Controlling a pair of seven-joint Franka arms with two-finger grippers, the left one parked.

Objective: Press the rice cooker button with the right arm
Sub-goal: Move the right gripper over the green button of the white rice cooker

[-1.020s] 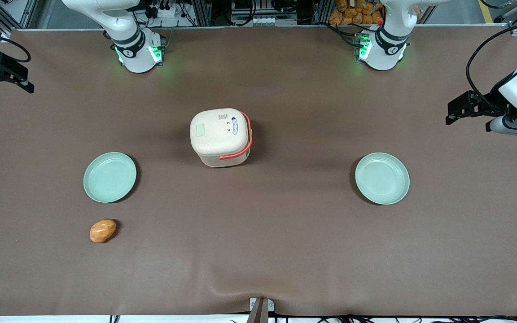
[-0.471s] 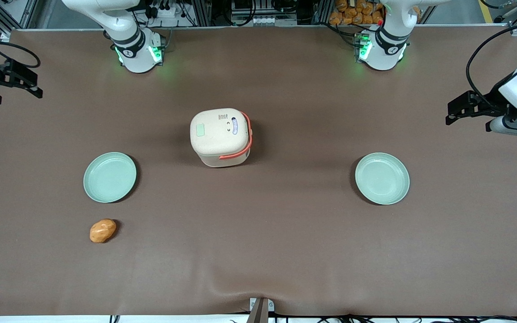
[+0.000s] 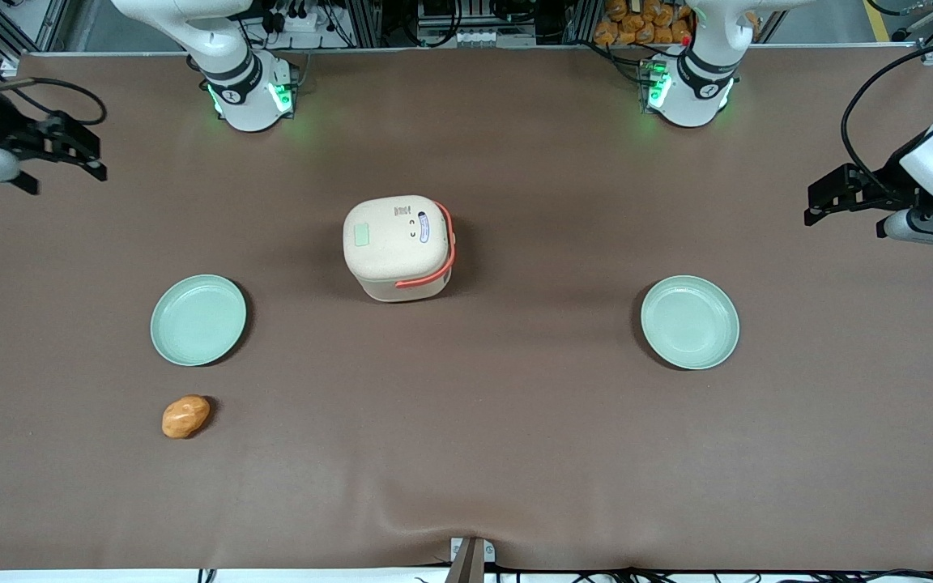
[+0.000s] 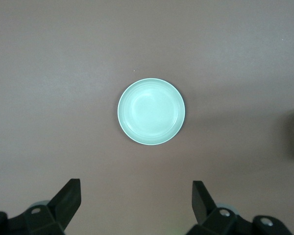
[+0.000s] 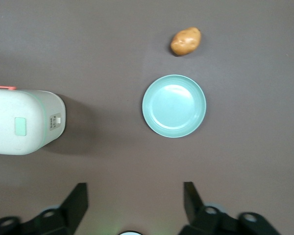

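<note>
The right arm's pincer (image 3: 70,154) hangs over the worktop (image 3: 515,453) edge at the working arm's end, fingers spread apart and gripping nothing, well apart from the target; judged an early approach. A mint-green plate (image 3: 198,320) and a potato (image 3: 185,416) lie nearer the front camera, clear of any direct path. The rice cooker (image 3: 398,247) stands mid-worktop, coral handle (image 3: 444,251) folded toward the parked arm's end, leaving the lid unobstructed. The button (image 3: 362,236) sits on the lid's edge toward the working arm, exposed for a press from above. A second plate (image 3: 689,321) lies toward the parked arm's end.
</note>
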